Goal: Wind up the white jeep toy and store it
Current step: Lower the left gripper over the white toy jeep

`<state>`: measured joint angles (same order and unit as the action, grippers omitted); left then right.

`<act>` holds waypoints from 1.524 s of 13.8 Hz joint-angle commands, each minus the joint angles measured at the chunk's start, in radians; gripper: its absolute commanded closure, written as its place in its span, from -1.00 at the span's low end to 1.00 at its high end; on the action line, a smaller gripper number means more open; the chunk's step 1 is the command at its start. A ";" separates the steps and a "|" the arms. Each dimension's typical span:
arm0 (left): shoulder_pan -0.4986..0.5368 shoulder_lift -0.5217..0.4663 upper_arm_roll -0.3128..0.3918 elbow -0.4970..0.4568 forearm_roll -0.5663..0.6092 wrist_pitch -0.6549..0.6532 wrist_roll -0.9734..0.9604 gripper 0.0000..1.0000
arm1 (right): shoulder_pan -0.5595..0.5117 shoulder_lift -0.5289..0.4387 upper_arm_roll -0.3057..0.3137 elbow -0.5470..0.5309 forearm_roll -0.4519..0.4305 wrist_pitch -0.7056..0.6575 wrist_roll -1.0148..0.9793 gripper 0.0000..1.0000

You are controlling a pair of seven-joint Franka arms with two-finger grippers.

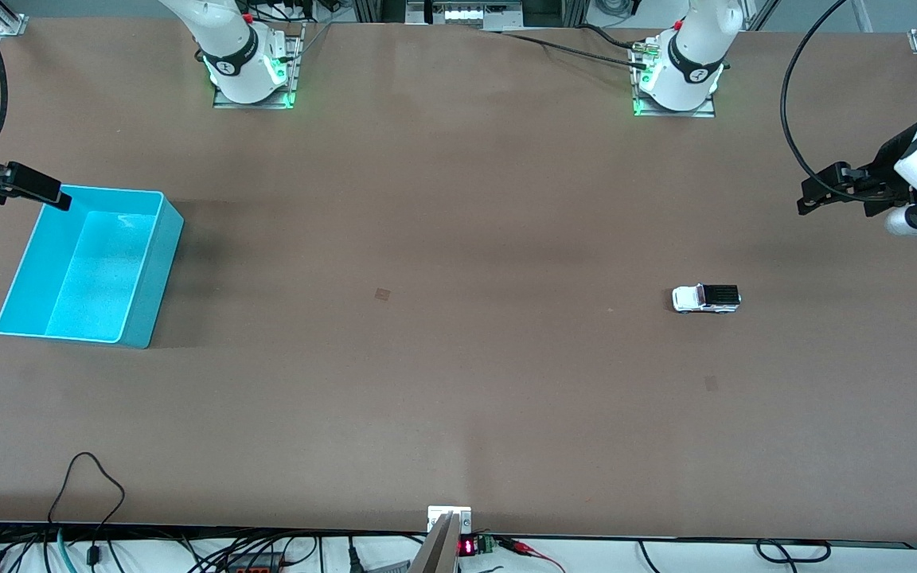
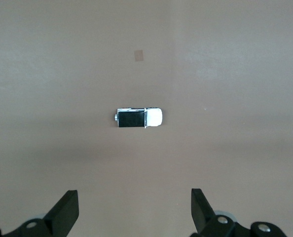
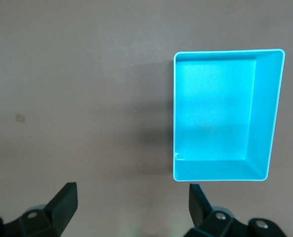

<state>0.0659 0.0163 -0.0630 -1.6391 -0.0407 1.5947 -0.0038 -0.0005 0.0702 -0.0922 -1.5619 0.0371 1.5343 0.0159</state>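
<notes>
On table, white jeep toy [image 1: 706,298] well apart from left gripper [image 1: 813,196]

A broad brown tabletop [image 1: 458,382] fills nearly the whole front view, matte and evenly lit, with soft darker bands of shadow running across its middle. Two small square patches [image 1: 382,294] of slightly darker tone mark the surface, one near the centre and one closer to the front edge. Along that front edge a white strip carries tangled black cables [image 1: 92,485], one looping up onto the tabletop, and a small red digital display [image 1: 466,547] beside a metal bracket [image 1: 449,517]. Aluminium frame rails [image 1: 5,20] show at both corners of the edge where the bases stand.
</notes>
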 commanded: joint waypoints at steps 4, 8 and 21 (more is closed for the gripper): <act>0.006 -0.024 -0.008 -0.031 0.015 0.019 -0.015 -1.00 | 0.002 -0.001 0.000 0.009 0.006 -0.008 0.007 -1.00; -0.003 0.056 -0.008 -0.024 0.015 0.016 -0.024 -1.00 | 0.002 0.003 0.000 0.009 0.004 -0.008 0.004 -1.00; 0.000 0.303 -0.015 -0.308 0.170 0.482 0.405 -1.00 | -0.016 0.030 -0.007 0.009 0.004 -0.016 0.001 -1.00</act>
<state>0.0588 0.3115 -0.0748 -1.9310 0.0395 2.0337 0.2772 -0.0111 0.0980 -0.1033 -1.5625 0.0369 1.5334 0.0158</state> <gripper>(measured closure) 0.000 0.000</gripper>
